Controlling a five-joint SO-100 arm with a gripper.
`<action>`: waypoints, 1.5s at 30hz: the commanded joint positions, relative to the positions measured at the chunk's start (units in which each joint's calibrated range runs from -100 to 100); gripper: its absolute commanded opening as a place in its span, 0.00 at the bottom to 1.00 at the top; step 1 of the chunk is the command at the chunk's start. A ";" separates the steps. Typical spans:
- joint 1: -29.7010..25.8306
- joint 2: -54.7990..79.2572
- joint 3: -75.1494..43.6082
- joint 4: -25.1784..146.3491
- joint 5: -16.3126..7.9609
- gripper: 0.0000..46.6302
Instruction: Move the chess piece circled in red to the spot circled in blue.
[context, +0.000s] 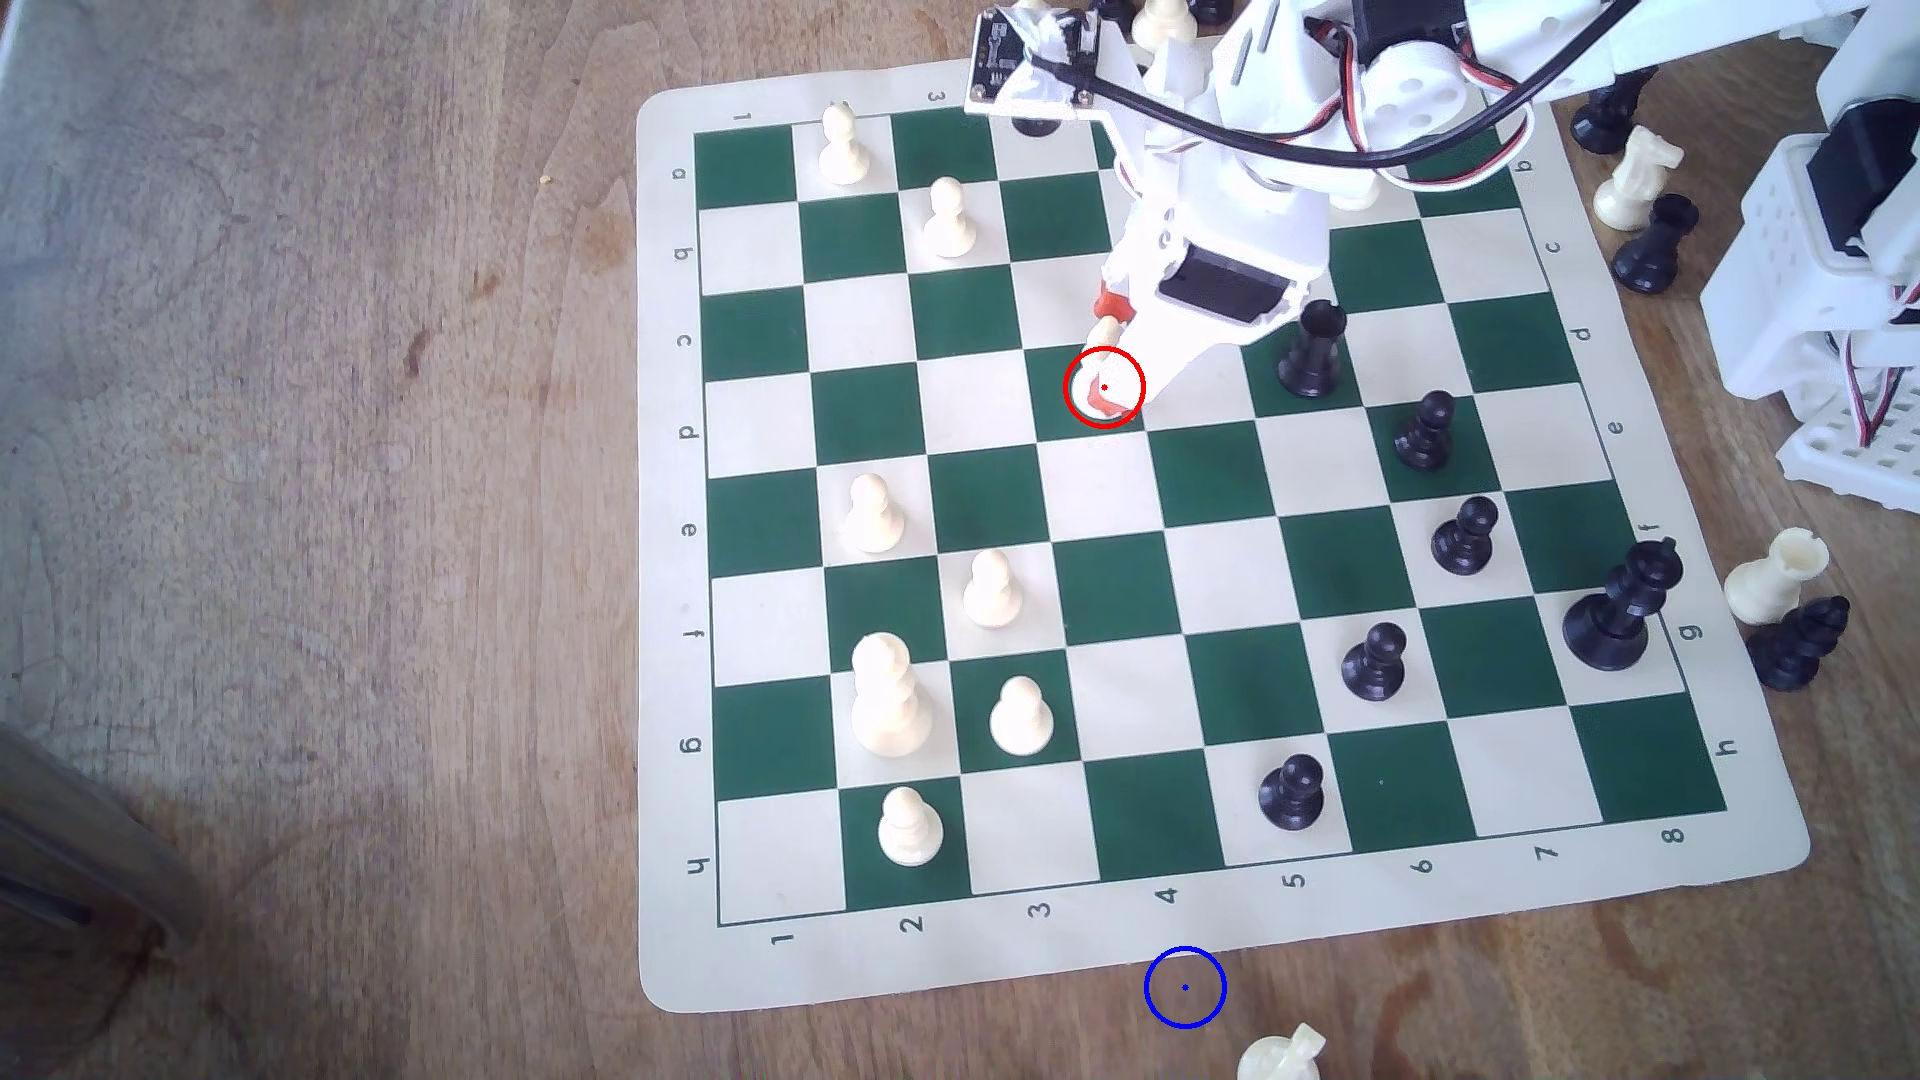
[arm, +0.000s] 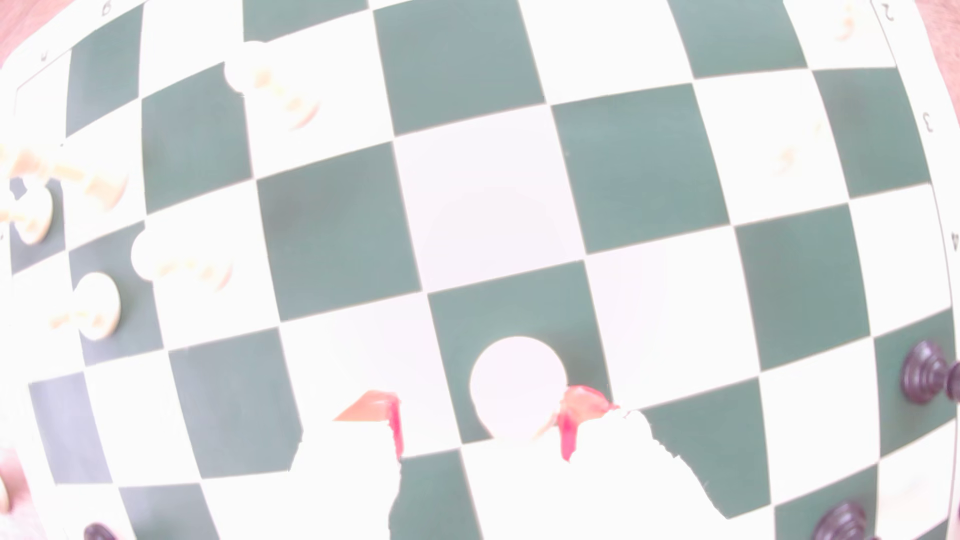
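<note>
Wooden surface (context: 312, 519), brown grain, carries a rolled-out chessboard mat (context: 665, 966) with green and cream squares, files lettered a–h along the exterior view's left edge, ranks numbered 1–8 along the near edge.

White arm (context: 1268, 156) reaches in from the exterior view's upper right, over the far half of the board, black cable looped across it. Arm base (context: 1829, 312) stands off the mat at the exterior view's right.

End effector (context: 1107, 358) is lowered onto a green square in row d, near the board's centre. Fingers (arm: 582, 410) are white with orange-red tips. In the wrist view the fingers stand apart, one on each side of the pawn's round head: one tip touches or nearly touches the head, the other is clear of it with green square showing between. Not clamped.

Cream pawn (arm: 517, 387), the one in the red ring (context: 1103, 386), stands upright on that green square, mostly hidden by the fingers in the exterior view.

Blue ring (context: 1184, 987) lies on bare wood just off the mat's near edge, below file number 4, well apart from the pawn.

Other cream pieces (context: 883, 696) sit toward the exterior view's left of the board; black pawns (context: 1374, 659) toward its right. Captured pieces (context: 1777, 576) lie off the mat at the right.
</note>
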 joint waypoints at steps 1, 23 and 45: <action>0.25 -0.37 -0.40 -1.19 -0.34 0.34; 1.11 0.57 0.87 -5.12 -1.07 0.26; -3.74 -8.26 -10.01 3.07 -4.40 0.01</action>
